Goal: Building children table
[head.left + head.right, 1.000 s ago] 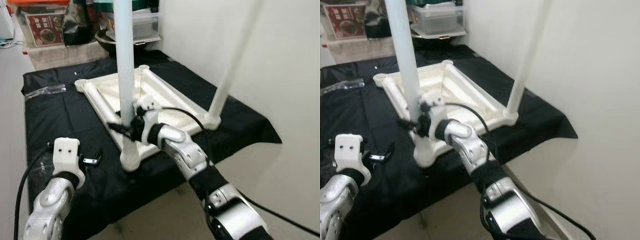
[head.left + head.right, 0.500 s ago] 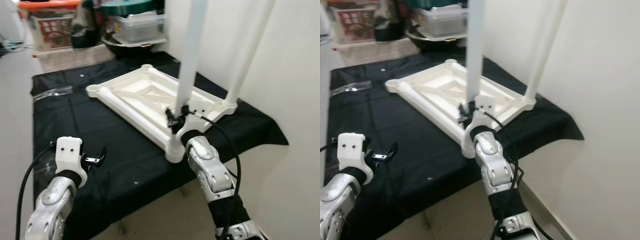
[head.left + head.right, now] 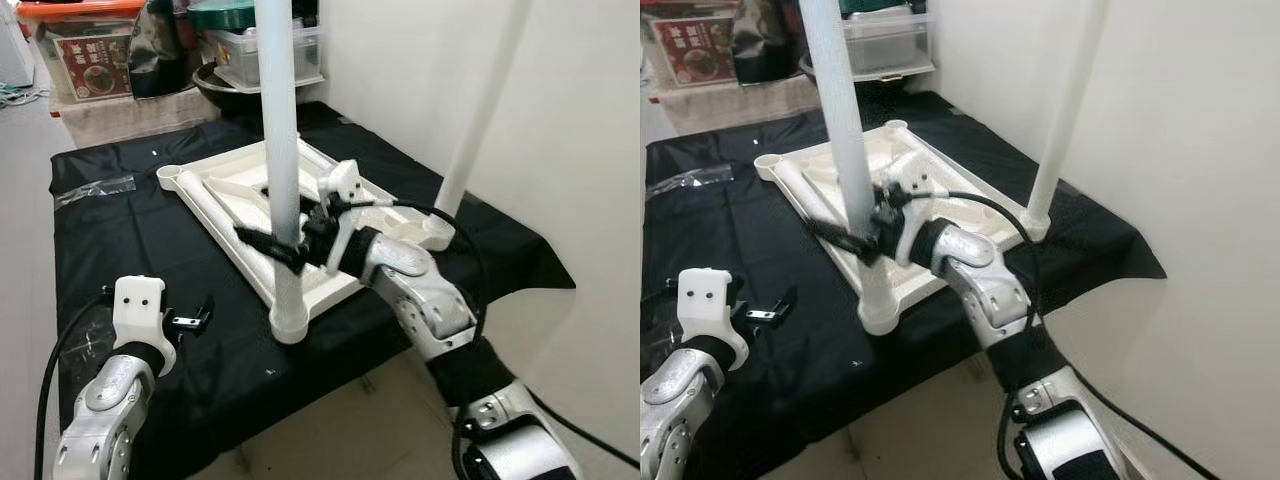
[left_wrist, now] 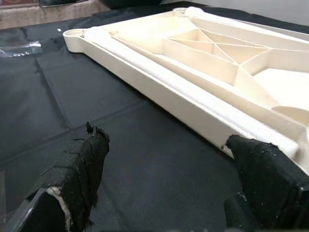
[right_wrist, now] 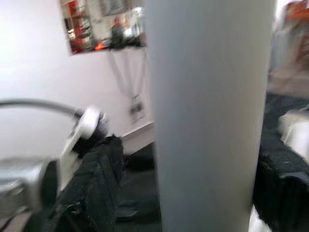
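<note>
In the left eye view you have the white tabletop (image 3: pixel 230 190) lying upside down on the black cloth (image 3: pixel 120 240), with two legs already standing in their corner sockets: the near leg (image 3: pixel 280 150) at the corner closest to you and a far leg (image 3: pixel 480 110) by the wall; your right gripper (image 3: pixel 285 245) has its black fingers round the near leg low down, while your left gripper (image 3: pixel 190 318) hovers over the cloth short of the tabletop's edge. In the right eye view the back-left corner socket (image 3: pixel 768 160) is still bare, as is the one behind it, so by my reckoning you are about halfway, with two legs left to fit; where those spare legs lie I cannot tell. In the left wrist view the left fingers (image 4: pixel 84 164) are spread wide apart with nothing between them, aimed at the tabletop's long rim. In the right wrist view the near leg stands in the space between the right gripper's two fingers (image 5: pixel 99 183), which sit on either side and are open round it, with a gap between the left-hand finger and the leg
</note>
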`<state>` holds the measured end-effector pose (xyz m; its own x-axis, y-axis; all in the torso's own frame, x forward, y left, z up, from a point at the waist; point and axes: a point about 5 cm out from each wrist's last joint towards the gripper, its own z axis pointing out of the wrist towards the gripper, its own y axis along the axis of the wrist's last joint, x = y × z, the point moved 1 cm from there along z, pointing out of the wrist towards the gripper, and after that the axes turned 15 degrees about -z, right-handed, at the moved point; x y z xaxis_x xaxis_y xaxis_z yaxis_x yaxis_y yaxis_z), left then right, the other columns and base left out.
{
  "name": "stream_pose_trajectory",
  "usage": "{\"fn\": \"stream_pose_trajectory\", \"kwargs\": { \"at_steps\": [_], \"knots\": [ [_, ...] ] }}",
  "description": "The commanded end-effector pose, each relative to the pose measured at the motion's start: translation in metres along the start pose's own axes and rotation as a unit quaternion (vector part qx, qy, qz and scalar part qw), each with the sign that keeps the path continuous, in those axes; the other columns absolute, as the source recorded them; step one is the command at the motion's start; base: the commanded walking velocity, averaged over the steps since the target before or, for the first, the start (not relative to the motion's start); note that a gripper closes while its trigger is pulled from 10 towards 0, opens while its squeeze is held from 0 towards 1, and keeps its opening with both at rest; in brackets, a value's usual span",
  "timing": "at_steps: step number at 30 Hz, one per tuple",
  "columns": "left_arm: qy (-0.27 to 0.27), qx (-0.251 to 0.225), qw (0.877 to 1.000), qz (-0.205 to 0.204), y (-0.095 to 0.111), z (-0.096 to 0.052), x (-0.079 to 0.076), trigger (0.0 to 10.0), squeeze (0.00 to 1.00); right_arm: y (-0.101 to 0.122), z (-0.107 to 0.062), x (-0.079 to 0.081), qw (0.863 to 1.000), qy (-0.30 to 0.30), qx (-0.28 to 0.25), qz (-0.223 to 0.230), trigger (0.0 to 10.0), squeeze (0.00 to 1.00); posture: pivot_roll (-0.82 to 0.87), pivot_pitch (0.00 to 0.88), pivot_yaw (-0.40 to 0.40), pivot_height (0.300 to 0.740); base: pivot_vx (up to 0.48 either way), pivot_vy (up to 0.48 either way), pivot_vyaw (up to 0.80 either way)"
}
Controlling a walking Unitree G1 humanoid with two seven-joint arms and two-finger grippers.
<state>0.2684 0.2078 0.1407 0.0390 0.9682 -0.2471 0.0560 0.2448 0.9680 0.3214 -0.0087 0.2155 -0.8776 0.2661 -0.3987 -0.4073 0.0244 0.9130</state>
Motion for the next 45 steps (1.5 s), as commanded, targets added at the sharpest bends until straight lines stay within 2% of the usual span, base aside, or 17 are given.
{"fn": "stream_pose_trajectory", "kwargs": {
  "at_steps": [1,4,6,9,10,12,15,18,19,20,21,27,28,38,39,44,45],
  "knots": [
    [-0.001,0.004,1.0,-0.004,-0.004,-0.001,-0.001,10.0,0.0,-0.027,0.011,0.021,0.997,0.042,0.04,0.042,0.0,0.0,0.14,0.0,-0.081,0.74,0.0,0.0,0.0],
    [0.0,0.004,1.0,-0.006,-0.005,-0.002,-0.001,10.0,0.0,-0.05,0.017,0.009,0.989,-0.057,0.123,0.055,0.0,0.0,0.15,0.0,-0.087,0.74,0.0,0.0,0.0],
    [0.0,0.003,1.0,-0.007,-0.005,-0.003,-0.001,10.0,0.0,-0.071,0.002,-0.023,0.937,-0.266,0.217,0.069,0.0,0.0,0.14,0.0,-0.085,0.74,0.0,0.0,0.0],
    [0.0,0.003,1.0,-0.007,-0.005,-0.004,-0.001,10.0,0.0,-0.078,-0.013,-0.036,0.894,-0.365,0.247,0.082,0.0,0.0,0.14,0.0,-0.084,0.74,0.0,0.0,0.0],
    [0.0,0.002,1.0,-0.007,-0.005,-0.004,-0.001,10.0,0.0,-0.082,-0.034,-0.047,0.842,-0.463,0.262,0.091,0.0,0.0,0.13,0.0,-0.081,0.74,0.0,0.0,0.0],
    [0.0,0.002,1.0,-0.007,-0.005,-0.004,-0.001,10.0,0.0,-0.082,-0.034,-0.047,0.842,-0.463,0.262,0.091,0.0,0.0,0.13,0.0,-0.081,0.74,0.0,0.0,0.0],
    [-0.001,0.002,1.0,-0.008,-0.006,-0.005,-0.002,10.0,0.0,-0.074,-0.056,-0.046,0.806,-0.53,0.259,0.051,0.0,0.0,0.12,0.0,-0.074,0.74,0.0,0.0,0.0],
    [-0.002,0.003,1.0,-0.007,-0.006,-0.005,-0.002,10.0,0.0,-0.066,-0.053,-0.039,0.822,-0.518,0.234,0.036,1.4,0.0,0.12,0.0,-0.076,0.74,0.0,0.0,0.0],
    [-0.003,0.004,1.0,-0.007,-0.006,-0.005,-0.002,10.0,0.0,-0.056,-0.037,-0.027,0.867,-0.458,0.192,0.04,10.0,0.0,0.12,0.0,-0.074,0.74,0.0,0.0,0.0],
    [-0.003,0.004,1.0,-0.007,-0.006,-0.005,-0.002,10.0,0.0,-0.056,-0.037,-0.027,0.867,-0.458,0.192,0.04,10.0,0.0,0.12,0.0,-0.074,0.74,0.0,0.0,0.0],
    [-0.002,0.004,1.0,-0.007,-0.006,-0.005,0.0,10.0,0.0,-0.026,-0.01,-0.008,0.935,-0.344,0.058,0.055,10.0,1.0,0.12,0.0,-0.074,0.74,0.0,0.0,0.0],
    [-0.001,0.003,1.0,-0.006,-0.006,-0.003,0.0,10.0,0.0,-0.009,0.004,-0.01,0.966,-0.257,0.003,0.04,10.0,1.0,0.14,0.0,-0.085,0.74,0.0,0.0,0.0],
    [0.0,0.002,1.0,-0.006,-0.005,-0.003,0.0,10.0,0.0,-0.004,0.008,-0.013,0.976,-0.218,-0.006,0.028,10.0,0.0,0.14,0.0,-0.09,0.74,0.0,0.0,0.0],
    [0.0,-0.001,1.0,-0.009,-0.004,-0.001,0.001,10.0,0.0,0.004,0.01,0.008,0.999,0.006,-0.034,0.013,10.0,0.0,0.15,0.0,-0.107,0.74,0.0,0.0,0.0],
    [0.0,-0.003,1.0,-0.011,-0.004,-0.001,0.0,10.0,0.0,-0.01,0.014,0.008,1.0,-0.023,0.004,-0.013,0.0,0.0,0.16,0.0,-0.114,0.74,0.0,0.0,0.0],
    [-0.001,-0.004,1.0,-0.012,-0.004,-0.001,-0.001,10.0,0.0,-0.019,0.017,0.009,0.998,-0.045,0.03,-0.033,0.0,0.0,0.16,0.0,-0.115,0.74,0.0,0.0,0.0],
    [0.0,-0.006,1.0,-0.013,-0.004,-0.002,-0.001,10.0,0.0,-0.045,0.002,-0.02,0.959,-0.254,0.123,0.002,0.0,0.0,0.16,0.0,-0.113,0.74,0.0,0.0,0.0]
  ]
}}
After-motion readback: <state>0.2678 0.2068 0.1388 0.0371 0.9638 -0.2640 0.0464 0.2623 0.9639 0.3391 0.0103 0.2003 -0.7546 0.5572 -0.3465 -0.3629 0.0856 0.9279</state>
